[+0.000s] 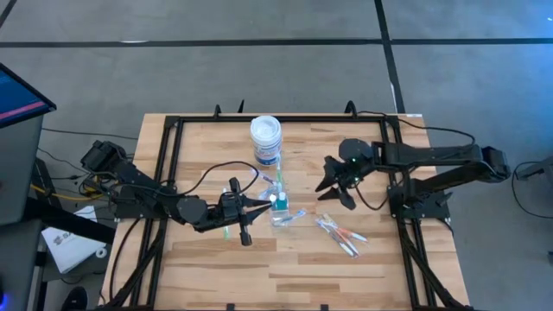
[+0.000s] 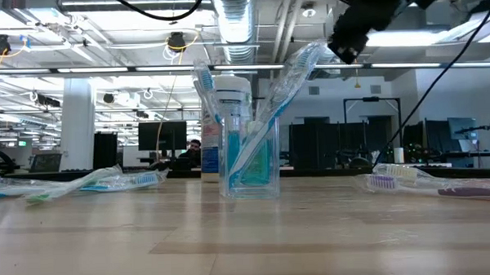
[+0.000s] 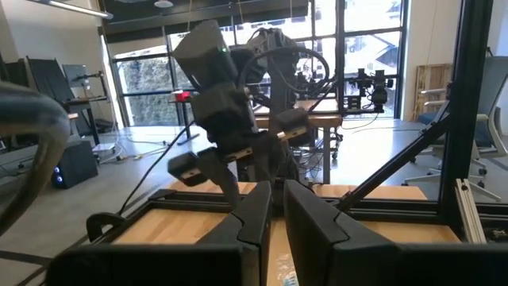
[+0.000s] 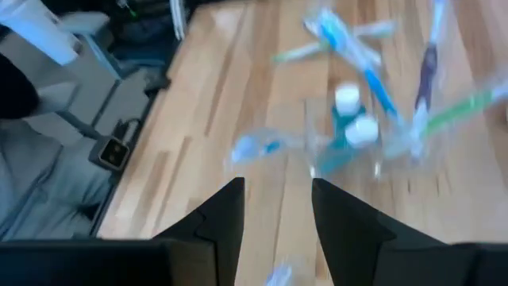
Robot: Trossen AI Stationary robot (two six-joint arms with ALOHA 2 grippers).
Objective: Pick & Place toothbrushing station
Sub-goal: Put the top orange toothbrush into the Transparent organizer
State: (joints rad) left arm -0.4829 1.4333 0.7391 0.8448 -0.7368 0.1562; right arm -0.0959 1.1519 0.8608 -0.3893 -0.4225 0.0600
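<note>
The right tool (image 1: 339,192), fingers apart and empty, hangs near the cup (image 1: 279,210); the left tool (image 1: 256,207), nearly together, is too high to tip it.

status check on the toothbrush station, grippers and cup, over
Left gripper shut, empty, just left of clear cup. Right gripper open, empty, right of cup. Cup upright, brushes inside; loose toothbrushes on table. White jar behind cup.

The clear plastic cup (image 2: 250,158) stands upright near the table centre, holding wrapped toothbrushes (image 2: 286,91) that lean outward above its rim and two teal white-capped tubes (image 1: 280,201). More wrapped toothbrushes lie flat on the table: one group (image 1: 340,234) to the cup's right, others (image 2: 83,184) to its left.
</note>
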